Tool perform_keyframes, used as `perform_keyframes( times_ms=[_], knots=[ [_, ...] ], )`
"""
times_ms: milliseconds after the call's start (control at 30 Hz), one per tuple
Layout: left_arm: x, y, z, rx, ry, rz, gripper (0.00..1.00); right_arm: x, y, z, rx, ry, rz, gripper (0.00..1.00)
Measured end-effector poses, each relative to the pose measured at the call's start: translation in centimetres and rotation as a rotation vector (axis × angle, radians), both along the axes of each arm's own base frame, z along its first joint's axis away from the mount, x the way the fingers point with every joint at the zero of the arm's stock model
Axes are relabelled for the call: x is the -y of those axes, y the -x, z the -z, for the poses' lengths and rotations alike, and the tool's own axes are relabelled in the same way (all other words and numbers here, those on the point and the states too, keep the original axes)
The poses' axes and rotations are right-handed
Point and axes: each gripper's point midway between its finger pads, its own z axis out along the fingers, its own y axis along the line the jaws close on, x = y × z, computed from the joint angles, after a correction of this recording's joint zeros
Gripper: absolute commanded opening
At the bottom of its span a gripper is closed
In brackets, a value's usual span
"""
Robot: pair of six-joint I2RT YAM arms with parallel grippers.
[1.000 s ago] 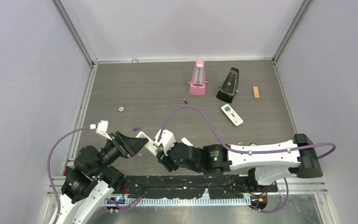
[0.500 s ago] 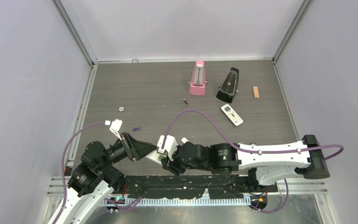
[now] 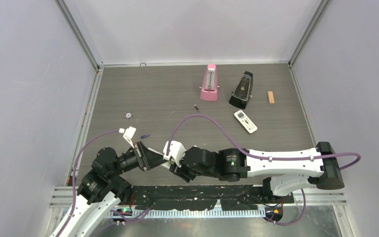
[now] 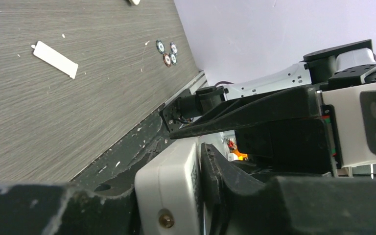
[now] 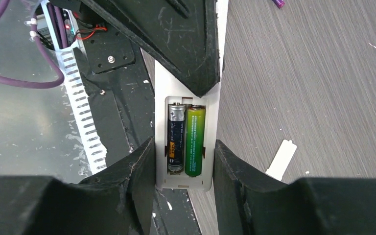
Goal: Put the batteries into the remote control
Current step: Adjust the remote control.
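Right gripper [image 5: 185, 159] clenches the remote control [image 5: 186, 183] between its fingers, batteries [image 5: 195, 142] seated, compartment uncovered. Left gripper [image 4: 197, 188] pinches the far end, probably to steady it.

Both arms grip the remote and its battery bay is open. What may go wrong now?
The two batteries sit uncovered in the remote control; tilting it may spill them.
If the two pairs of jaws pull differently, the slim body may twist or slip.
The cover lies apart on the table, so one arm must release first.

2 batteries [image 5: 194, 139] lie side by side in the remote control [image 5: 183, 182], a strip [image 5: 280, 159] near it.
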Motion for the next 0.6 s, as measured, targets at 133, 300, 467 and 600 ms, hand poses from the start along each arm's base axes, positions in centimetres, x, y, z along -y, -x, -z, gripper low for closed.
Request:
perform_keyframes(
  times_ms=[133,300,467,600],
  knots=[
    [0.2,0.0,-0.1,-0.032,0.018,0.000,0.20,-0.1,-0.4,0.7,0.013,0.025,0.005,0.15],
    [0.3,-0.2,0.7,-0.055,0.011,-0.003,0.16,0.1,-0.6,1.3,0.016,0.048,0.012,0.17],
    [0.3,-0.3,0.8,-0.069,0.020,-0.011,0.00,0.2,-0.8,1.3,0.019,0.051,0.026,0.46],
    [0.3,-0.8,1.2,-0.070,0.018,-0.031,0.00,0.2,-1.2,1.2,0.012,0.041,0.060,0.72]
  ],
)
